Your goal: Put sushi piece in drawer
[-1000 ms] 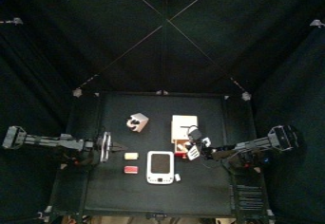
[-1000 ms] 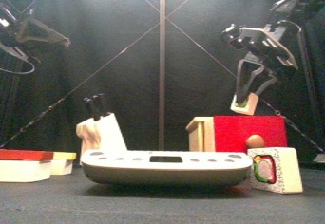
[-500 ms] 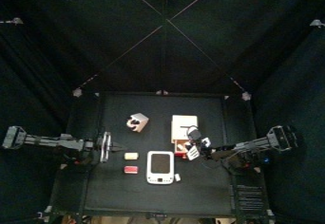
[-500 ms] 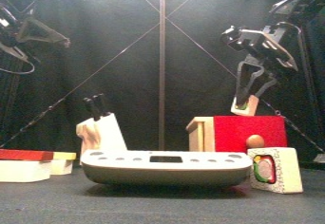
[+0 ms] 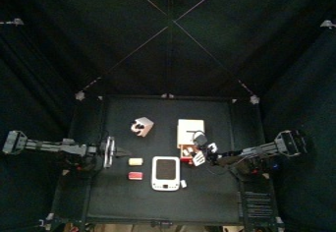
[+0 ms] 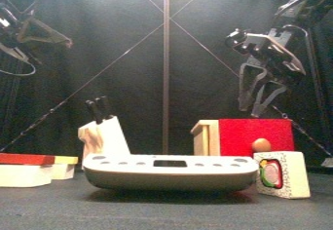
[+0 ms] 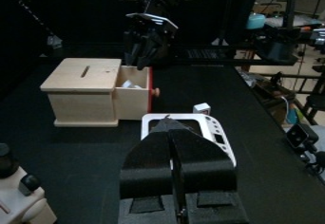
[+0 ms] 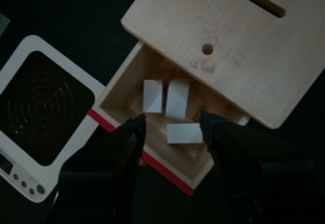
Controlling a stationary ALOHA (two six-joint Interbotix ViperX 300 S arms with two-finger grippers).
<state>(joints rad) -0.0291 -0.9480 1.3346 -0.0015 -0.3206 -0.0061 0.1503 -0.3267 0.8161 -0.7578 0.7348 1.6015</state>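
Up front at the table's edge: a white toy cooktop, with a small picture box (image 6: 278, 173) to one side and a red-topped and a yellow-topped block (image 6: 33, 168) to the other. Just behind: a knife block (image 6: 104, 136), and beside it the drawer (image 6: 254, 136), its red front facing the camera and its compartment pulled out of the cream cabinet.

Lying inside that open compartment: three pale pieces. Judged from its place straight below the jaws, the sushi piece (image 8: 185, 133), apart from the other two and near the red front. Not to be told for certain which of the three.

Hanging over the drawer: the right gripper (image 6: 264, 102), jaws spread wide, pinching nothing, pointed down at the compartment.

Parked well off at the table's left side: the left gripper (image 7: 178, 147), jaws pressed together, nothing between them.

Step in hand, by the look of it: the release over the drawer, with the piece down inside and the placing as good as done. Called for next: lifting straight up and clear of the cabinet without brushing the red front. After that, if the drawer is meant to be shut, pushing squarely on that front while keeping the light cabinet from sliding back.
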